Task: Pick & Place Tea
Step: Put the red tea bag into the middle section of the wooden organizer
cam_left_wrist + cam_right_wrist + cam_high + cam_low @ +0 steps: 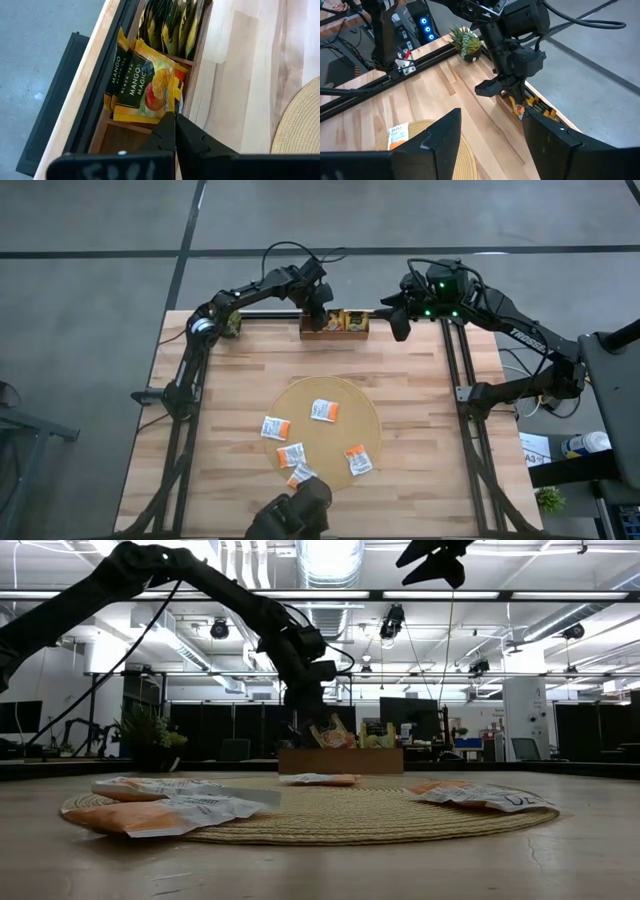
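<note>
Left wrist view: left pincer (174, 116) clamps mango sachet (152, 85)

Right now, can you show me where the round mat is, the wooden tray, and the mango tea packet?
round mat (345, 405), high view, bare woven part near its upper right.
wooden tray (334, 334), high view, its front wall.
mango tea packet (150, 85), left wrist view, its printed front.

Grey concrete floor (90, 220) with dark seams; open ceiling, exposed ductwork (330, 560) (strip lights between); dark partitions along the back; potted plant (150, 735); pale wooden table (420, 370).
</note>
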You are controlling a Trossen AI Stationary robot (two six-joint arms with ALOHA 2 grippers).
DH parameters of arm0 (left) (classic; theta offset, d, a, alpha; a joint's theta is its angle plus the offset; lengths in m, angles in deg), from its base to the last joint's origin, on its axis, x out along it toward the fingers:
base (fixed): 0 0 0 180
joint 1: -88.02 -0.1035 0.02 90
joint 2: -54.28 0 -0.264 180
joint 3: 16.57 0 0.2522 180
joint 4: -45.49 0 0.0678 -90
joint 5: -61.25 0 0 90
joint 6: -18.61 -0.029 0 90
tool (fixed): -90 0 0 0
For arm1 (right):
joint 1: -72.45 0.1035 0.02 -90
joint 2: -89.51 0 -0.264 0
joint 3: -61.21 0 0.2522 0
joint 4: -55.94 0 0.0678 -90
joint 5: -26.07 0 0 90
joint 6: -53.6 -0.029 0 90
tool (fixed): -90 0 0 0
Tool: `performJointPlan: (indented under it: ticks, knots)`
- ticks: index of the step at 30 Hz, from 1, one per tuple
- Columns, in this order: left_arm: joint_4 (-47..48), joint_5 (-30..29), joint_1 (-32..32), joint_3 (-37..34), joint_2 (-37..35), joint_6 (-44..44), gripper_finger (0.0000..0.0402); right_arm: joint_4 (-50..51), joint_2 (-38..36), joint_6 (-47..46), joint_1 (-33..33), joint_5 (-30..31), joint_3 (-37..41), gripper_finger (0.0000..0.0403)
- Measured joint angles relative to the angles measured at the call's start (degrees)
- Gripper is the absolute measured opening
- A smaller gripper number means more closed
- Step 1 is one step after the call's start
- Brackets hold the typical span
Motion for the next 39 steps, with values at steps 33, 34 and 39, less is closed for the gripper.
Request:
performJointPlan:
  ticks: [33, 34, 39]
  knots:
    - [1.7, -0.95, 0.68, 2.9, 0.22, -5.57, 0.0, 0.0, 0.0, -0.17, 0.0, -0.02, 0.0, 0.0206]
    - [2.05, -0.98, 0.7, 2.81, 0.22, -5.87, 0.0, 0.0, 0.0, -0.17, 0.0, -0.02, 0.0, 0.0206]
    - [2.63, -1.66, 0.72, 1.95, 0.25, -5.82, 0.0, -0.09, 0.0, -0.17, 0.0, -0.02, 0.0, 0.0206]
